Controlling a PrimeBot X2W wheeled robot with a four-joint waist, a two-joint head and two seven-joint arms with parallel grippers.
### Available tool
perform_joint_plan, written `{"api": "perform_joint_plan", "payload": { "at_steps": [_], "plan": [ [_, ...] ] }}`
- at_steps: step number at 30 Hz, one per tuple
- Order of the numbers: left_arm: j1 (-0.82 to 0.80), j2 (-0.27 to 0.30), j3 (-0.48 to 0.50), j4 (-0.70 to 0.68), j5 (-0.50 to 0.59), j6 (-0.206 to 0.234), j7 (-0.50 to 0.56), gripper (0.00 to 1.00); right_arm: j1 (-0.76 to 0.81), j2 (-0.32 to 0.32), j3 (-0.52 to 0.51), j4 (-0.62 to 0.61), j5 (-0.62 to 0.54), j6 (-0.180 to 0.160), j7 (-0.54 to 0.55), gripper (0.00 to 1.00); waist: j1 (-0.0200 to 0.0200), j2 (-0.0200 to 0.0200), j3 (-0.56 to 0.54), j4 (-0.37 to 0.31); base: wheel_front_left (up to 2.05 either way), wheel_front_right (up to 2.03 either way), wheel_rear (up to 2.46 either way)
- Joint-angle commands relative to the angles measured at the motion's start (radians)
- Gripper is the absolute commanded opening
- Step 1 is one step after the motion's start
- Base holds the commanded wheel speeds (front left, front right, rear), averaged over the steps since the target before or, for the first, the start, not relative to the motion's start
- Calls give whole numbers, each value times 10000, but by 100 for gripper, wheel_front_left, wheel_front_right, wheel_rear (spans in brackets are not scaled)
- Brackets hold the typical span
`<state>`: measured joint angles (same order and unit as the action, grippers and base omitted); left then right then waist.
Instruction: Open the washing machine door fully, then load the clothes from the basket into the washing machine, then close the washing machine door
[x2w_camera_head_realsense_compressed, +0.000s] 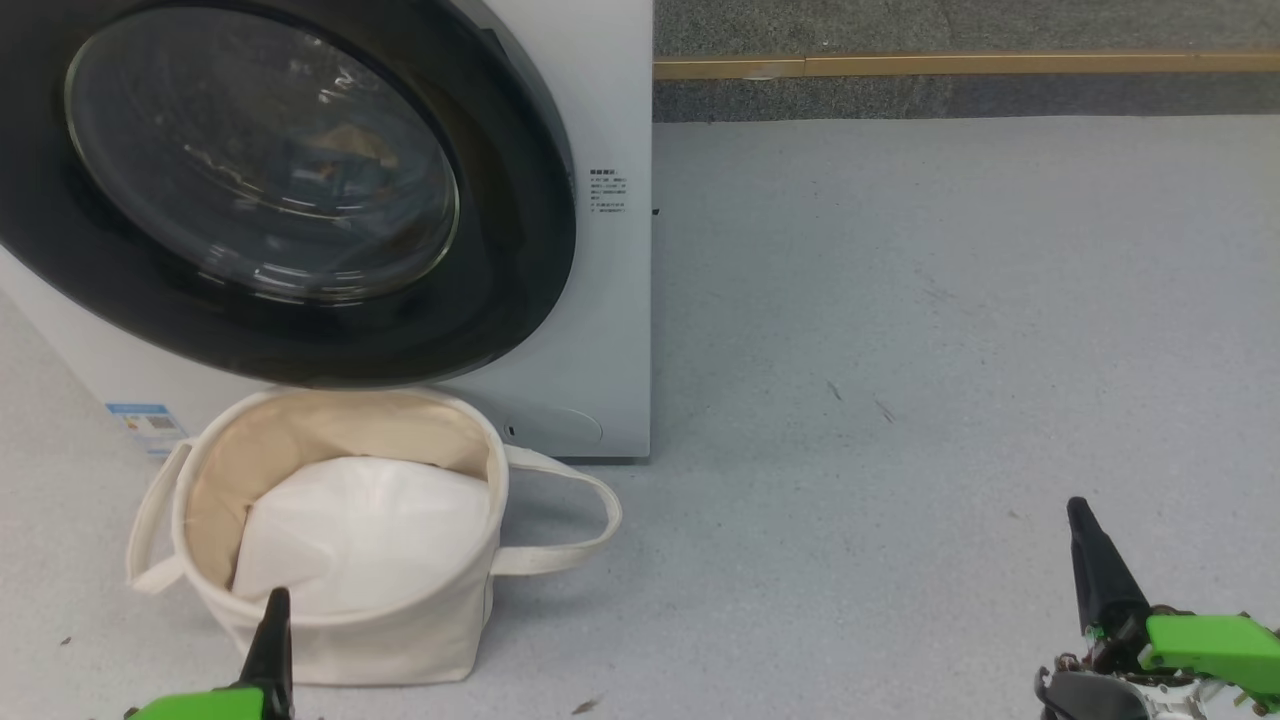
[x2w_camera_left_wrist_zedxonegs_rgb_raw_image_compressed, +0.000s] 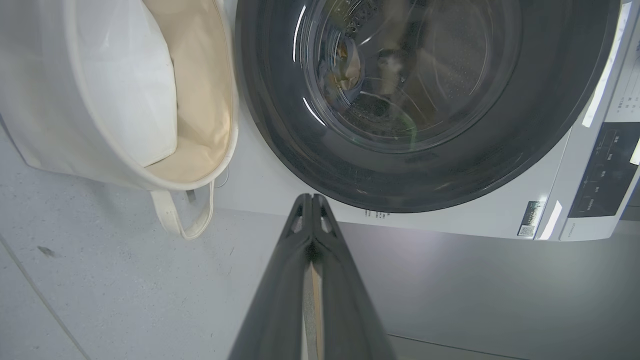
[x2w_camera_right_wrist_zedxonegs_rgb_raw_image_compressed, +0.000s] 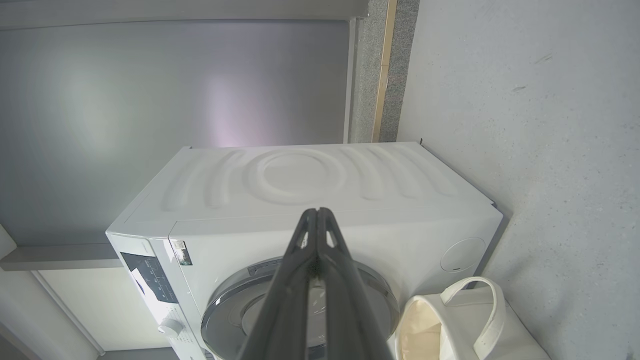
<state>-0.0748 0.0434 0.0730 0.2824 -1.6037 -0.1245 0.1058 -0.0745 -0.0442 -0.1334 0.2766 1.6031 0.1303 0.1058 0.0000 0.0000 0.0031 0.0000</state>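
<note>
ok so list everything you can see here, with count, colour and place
white front-loading washing machine: one, white, upper left
round glossy glass-centred door: one, black rim, shut on machine's front
blurred fabric bundle: one, pale blue and tan, behind door glass
sticker: one, blue, machine's lower left corner
round cream canvas basket: one, cream, floor before machine
liner sheet: one, white, inside basket
wooden strip: one, tan, wall base
left claw: one, dark, shut, before basket
right claw: one, dark, shut, lower right

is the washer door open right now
No, the washing machine door sits shut against the white front of the washing machine.
</note>
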Motion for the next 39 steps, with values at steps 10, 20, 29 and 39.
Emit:
{"api": "perform_joint_plan", "payload": {
  "at_steps": [10,20,29,39],
  "plan": [
    [-332,76,409,-372,-48,-61,75,0,-334,-60,196,-318,55,4,74,0,0,0,0,0,0,0,0],
    [-332,74,411,-372,-47,-61,76,0,-334,-60,196,-318,56,4,74,0,0,0,0,0,0,0,0],
    [-332,73,412,-372,-46,-61,77,0,-334,-60,196,-318,56,4,74,0,0,0,0,0,0,0,0],
    [-332,73,413,-372,-45,-61,78,0,-334,-60,197,-318,56,4,74,0,0,0,0,0,0,0,0]
  ]
}}
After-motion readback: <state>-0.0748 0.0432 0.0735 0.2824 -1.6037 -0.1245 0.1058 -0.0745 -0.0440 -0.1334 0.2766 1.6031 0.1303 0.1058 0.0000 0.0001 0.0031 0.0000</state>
